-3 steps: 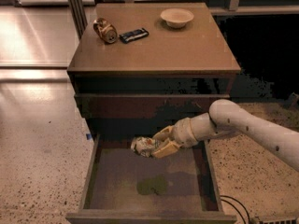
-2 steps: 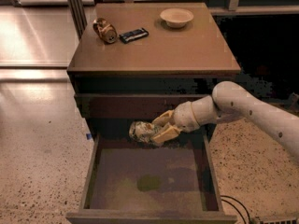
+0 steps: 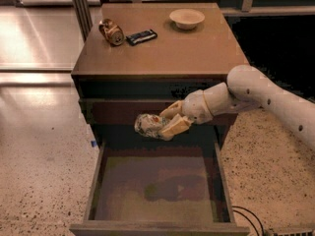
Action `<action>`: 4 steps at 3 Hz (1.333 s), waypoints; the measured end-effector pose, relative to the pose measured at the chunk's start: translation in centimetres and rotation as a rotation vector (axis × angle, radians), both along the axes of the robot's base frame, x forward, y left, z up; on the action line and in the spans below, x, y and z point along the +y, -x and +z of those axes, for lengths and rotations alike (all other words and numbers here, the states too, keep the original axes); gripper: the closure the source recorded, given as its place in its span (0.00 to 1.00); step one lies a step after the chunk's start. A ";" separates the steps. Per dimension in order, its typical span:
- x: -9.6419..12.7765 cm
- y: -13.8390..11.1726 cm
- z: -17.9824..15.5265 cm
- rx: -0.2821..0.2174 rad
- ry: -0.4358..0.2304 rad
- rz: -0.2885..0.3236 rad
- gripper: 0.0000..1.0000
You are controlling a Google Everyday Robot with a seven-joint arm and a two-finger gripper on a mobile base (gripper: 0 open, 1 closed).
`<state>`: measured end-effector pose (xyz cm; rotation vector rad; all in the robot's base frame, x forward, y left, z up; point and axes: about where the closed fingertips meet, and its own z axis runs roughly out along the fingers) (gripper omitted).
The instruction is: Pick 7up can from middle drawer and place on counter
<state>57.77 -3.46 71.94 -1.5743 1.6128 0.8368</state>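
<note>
My gripper (image 3: 171, 123), mid-frame above the drawer (image 3: 96, 181), is clasped round the can (image 3: 146, 124) — dented, probably light, thin-walled, slippery — so gentle pressure across its body seems best.

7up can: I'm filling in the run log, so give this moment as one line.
gripper: shut on 7up can | position: in the air above open drawer | counter: 7up can not yet placed
</note>
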 end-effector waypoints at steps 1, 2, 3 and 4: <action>-0.1 -1.0 1.0 0.037 -0.007 0.002 1.00; -1.0 -3.5 4.6 0.061 -0.039 -0.020 1.00; -1.9 -6.6 9.2 0.035 -0.068 -0.035 1.00; -2.6 -8.9 13.1 -0.004 -0.087 -0.047 1.00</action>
